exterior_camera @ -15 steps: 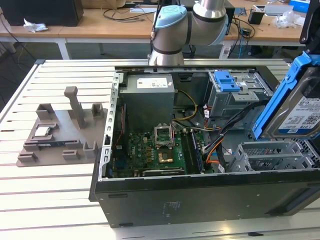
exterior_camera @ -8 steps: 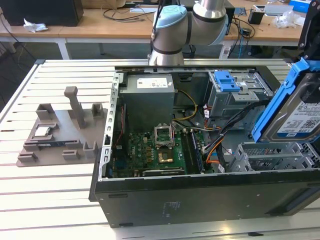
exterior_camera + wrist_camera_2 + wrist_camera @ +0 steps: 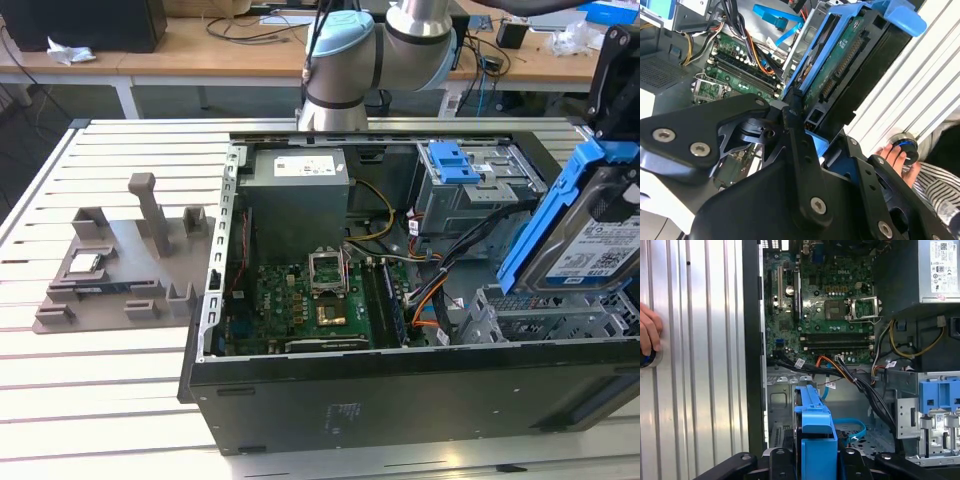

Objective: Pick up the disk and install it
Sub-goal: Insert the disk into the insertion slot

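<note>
Silver with blue rails, the disk (image 3: 598,235) hangs tilted over the open computer case (image 3: 400,385), above its drive cage (image 3: 560,320): picked up, not yet installed. The gripper (image 3: 815,459) is clamped on the disk's railed edges, while a person's hand (image 3: 647,332) rests on the slatted table (image 3: 100,380) beside the case.
</note>
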{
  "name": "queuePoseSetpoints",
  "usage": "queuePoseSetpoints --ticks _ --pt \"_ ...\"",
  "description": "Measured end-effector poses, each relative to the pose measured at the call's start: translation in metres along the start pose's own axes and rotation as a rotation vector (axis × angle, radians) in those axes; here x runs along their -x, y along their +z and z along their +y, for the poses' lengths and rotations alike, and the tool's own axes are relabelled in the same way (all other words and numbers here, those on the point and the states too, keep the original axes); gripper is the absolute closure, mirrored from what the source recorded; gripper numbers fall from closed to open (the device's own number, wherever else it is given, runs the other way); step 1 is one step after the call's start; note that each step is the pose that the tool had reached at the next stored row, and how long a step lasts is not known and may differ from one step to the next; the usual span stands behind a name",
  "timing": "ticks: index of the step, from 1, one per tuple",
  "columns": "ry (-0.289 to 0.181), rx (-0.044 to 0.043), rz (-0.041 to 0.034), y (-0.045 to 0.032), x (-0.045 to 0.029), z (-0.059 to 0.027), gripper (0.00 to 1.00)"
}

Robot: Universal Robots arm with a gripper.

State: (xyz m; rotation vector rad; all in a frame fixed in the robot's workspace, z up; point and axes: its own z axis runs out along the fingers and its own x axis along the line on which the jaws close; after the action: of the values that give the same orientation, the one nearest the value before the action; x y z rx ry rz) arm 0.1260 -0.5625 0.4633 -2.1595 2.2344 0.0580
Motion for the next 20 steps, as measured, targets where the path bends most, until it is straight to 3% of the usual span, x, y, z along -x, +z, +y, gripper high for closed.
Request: queuePoseSetpoints --ticks 5,7,9,13,20 --pt "0.000 0.0000 0.0021 0.0063 0.0006 0.0000 0.63" --pt "0.000 -0.0002 0.0079 0.0077 0.0023 0.0000 0.63" --pt "0.000 -0.0006 0.0186 0.0095 0.0054 0.0001 0.63" --pt "0.001 -0.0009 0.0258 0.0129 0.0114 0.0003 0.63" --pt "0.007 -0.0011 0.0266 0.0203 0.0123 0.0004 0.63"
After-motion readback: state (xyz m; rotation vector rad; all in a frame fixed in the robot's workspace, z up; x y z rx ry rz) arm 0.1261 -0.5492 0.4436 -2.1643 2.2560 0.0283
